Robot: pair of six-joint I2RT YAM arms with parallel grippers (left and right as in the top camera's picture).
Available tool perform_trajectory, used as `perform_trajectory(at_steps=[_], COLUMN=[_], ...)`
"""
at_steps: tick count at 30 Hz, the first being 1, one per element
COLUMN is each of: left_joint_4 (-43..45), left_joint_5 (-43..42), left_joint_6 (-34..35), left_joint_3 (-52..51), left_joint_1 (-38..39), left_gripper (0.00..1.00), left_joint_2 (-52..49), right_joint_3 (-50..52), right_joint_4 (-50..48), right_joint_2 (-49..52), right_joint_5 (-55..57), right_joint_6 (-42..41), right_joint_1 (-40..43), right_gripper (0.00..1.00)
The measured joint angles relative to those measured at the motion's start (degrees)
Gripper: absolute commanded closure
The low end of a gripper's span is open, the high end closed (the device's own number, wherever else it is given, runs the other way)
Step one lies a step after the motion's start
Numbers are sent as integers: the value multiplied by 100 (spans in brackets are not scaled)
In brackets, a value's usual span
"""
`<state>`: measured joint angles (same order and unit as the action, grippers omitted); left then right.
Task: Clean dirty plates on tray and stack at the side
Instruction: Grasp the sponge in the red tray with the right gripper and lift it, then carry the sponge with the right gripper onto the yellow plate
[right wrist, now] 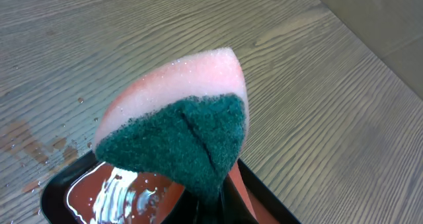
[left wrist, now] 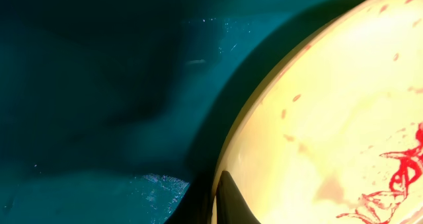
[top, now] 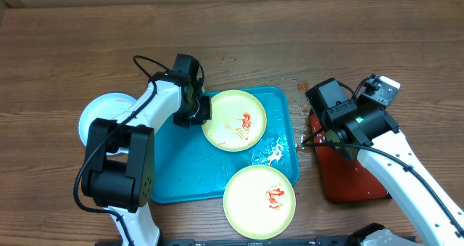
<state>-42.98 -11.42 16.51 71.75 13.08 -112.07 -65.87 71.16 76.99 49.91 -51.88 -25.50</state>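
Sponge in pinch of right tool; left tool at plate rim, closure unclear.

- Sponge fills the middle of the shot: pink foam on top, green scouring side facing the camera, folded with a crease down the middle.
- Right gripper has it pinched at the bottom edge — only dark bits of the fingers show.
- Underneath sits a dark red tray with a black rim and shiny liquid pooled inside.
- Wooden table all round, with a few water droplets left of the tray.
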Motion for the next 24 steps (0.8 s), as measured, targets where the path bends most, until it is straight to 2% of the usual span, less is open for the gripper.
perform_trajectory(at_steps=[20, 24], left_joint_4=[-2, 0], left_joint_5=[0, -2], left_joint_6=[0, 0], left_joint_3=[2, 0], left_joint_1=[0, 0], left_gripper=[96, 96], left_joint_2=[0, 0], right_joint_3=[0, 13], right_joint_4=[-7, -240], right_joint_2=[0, -2], right_joint_5=[-28, -778], right_joint_6=[0, -13], right_joint_1=[0, 15], right_gripper=[96, 96])
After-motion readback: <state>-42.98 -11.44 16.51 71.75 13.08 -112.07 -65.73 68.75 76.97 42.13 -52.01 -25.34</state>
